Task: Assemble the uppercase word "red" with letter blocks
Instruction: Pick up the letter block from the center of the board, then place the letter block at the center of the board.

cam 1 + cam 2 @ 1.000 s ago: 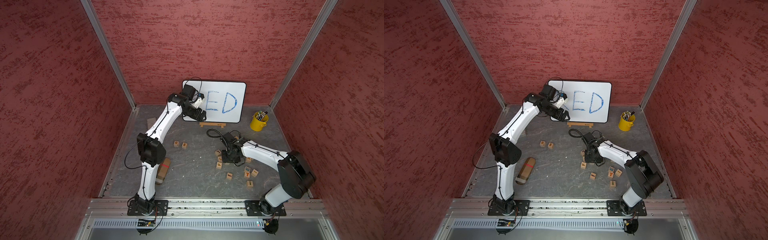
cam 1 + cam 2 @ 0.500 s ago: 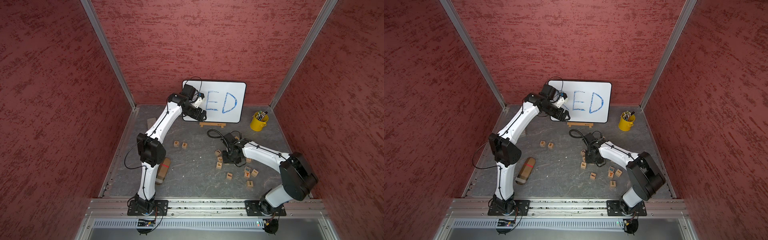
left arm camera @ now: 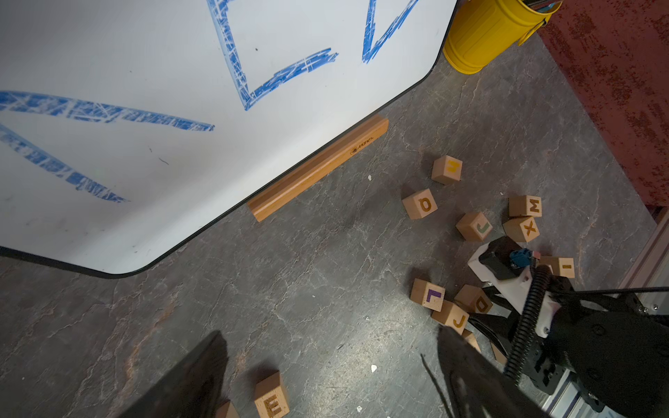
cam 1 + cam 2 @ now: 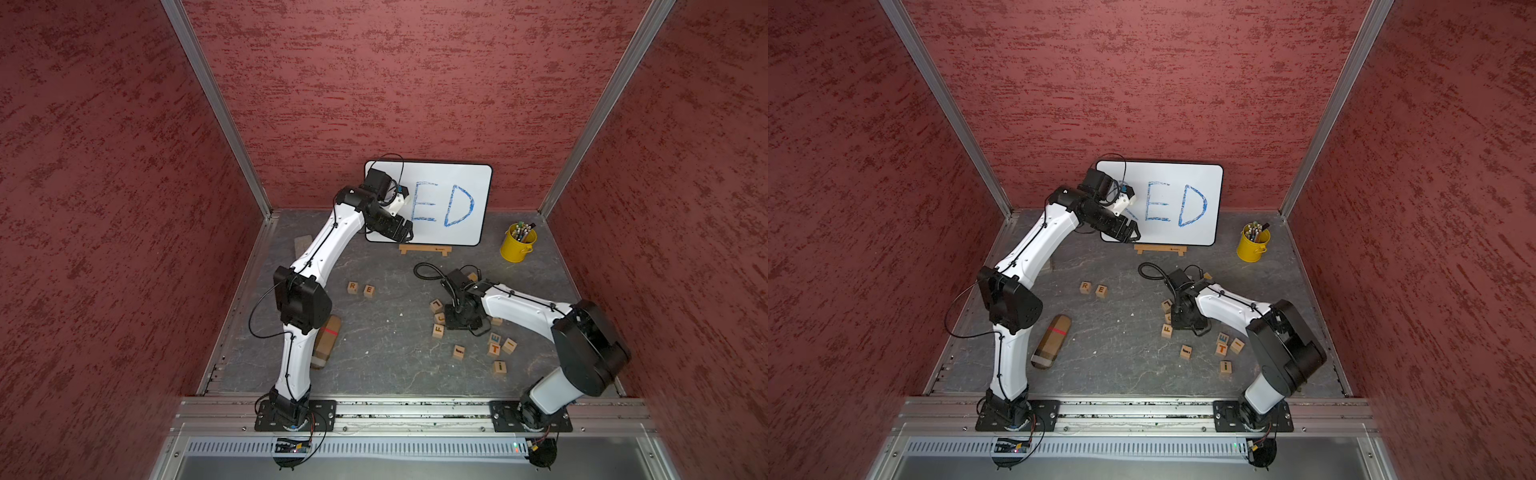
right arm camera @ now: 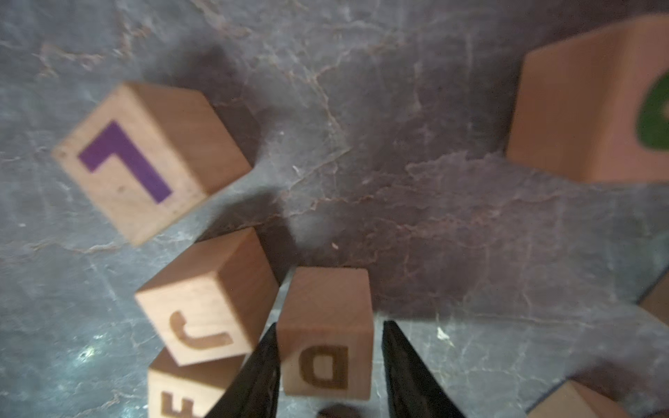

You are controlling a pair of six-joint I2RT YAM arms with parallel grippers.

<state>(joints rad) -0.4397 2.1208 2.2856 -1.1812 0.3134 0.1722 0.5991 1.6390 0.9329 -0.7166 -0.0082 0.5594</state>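
Right wrist view shows my right gripper [image 5: 331,325] has narrowed slightly around the D block [image 5: 322,296] beside the J block [image 5: 202,311], one finger touching, the other just clear, not yet clamped, so D should soon join the R block [image 4: 353,286] and E block [image 4: 369,290]; my left gripper [image 4: 400,232] hangs open.

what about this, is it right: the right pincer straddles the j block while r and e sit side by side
No, wrong block: the right wrist view shows the right pincer straddling the D block. R and E do sit side by side.
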